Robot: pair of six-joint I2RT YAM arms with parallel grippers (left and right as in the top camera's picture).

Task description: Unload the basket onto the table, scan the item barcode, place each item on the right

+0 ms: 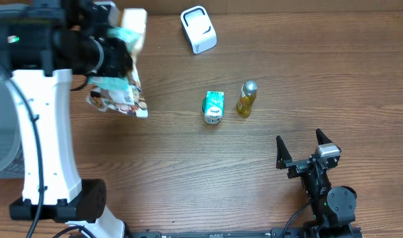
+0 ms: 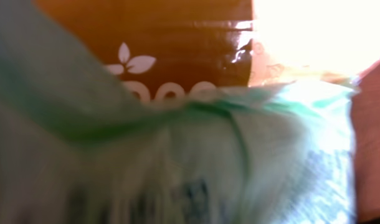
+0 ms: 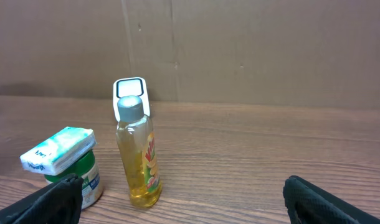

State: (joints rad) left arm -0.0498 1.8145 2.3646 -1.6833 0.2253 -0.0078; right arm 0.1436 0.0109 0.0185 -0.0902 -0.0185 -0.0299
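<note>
The left arm (image 1: 46, 132) stands tall at the left edge, white link upright and black wrist bent toward the far side. Its tool (image 1: 114, 61) grips a soft packet (image 1: 119, 96) that hides the fingers. The right arm (image 1: 333, 201) sits folded low at the near right, its tool (image 1: 299, 149) spread wide, gripping nothing.

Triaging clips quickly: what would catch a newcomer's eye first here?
A crumpled green-and-white soft packet, held by the left pincer at the far left, fills the left wrist view as a blur. Mid-table, a yellow bottle and a green-white tub sit side by side, the white scanner beyond them. The right pincer sits open and empty at the near right.
</note>
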